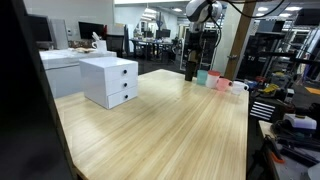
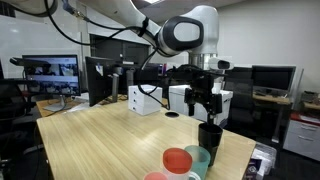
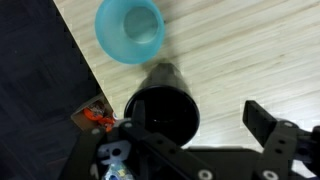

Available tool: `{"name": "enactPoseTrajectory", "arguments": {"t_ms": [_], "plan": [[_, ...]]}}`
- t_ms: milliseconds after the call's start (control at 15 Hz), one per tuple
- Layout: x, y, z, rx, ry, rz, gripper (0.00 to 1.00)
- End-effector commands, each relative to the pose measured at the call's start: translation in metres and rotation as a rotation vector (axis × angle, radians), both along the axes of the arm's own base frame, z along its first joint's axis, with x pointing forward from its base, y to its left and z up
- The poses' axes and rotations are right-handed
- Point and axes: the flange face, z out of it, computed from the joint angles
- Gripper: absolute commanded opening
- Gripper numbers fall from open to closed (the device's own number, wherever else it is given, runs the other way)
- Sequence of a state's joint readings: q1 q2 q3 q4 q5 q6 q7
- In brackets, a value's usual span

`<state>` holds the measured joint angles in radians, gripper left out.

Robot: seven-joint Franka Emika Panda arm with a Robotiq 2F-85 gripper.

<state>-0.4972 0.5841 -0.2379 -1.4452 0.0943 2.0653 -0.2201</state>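
While hanging above the black cup (image 2: 209, 136), fingers (image 3: 266, 123) spread wide and empty, teal cup (image 3: 130, 30) just beside.

The tall black plastic cup (image 3: 160, 115) stands upright on the light wooden table (image 3: 250, 50), close to the table's corner, its mouth open to the top. In the wrist view it is seen from above: a round dark rim with a deep, dark inside in which nothing can be made out. Its wall is plain, matt and slightly tapered, without a handle. In both exterior views (image 1: 190, 71) (image 2: 210, 136) it is the darkest and tallest of a short row of cups along the table edge. Its closest neighbour, the light blue cup (image 3: 130, 30), sits near it but apart.
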Motion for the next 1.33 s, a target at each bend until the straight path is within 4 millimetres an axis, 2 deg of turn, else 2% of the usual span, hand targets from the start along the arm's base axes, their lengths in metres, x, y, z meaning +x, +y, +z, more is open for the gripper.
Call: {"name": "enactPoseTrajectory", "arguments": {"t_ms": [0, 667, 1267], "plan": [[-0.014, 0.002, -0.001, 0.045, 0.020, -0.115, 1.00], [-0.033, 0.010, -0.019, 0.067, 0.096, -0.230, 1.00], [-0.060, 0.010, -0.018, 0.065, 0.098, -0.272, 1.00]]}}
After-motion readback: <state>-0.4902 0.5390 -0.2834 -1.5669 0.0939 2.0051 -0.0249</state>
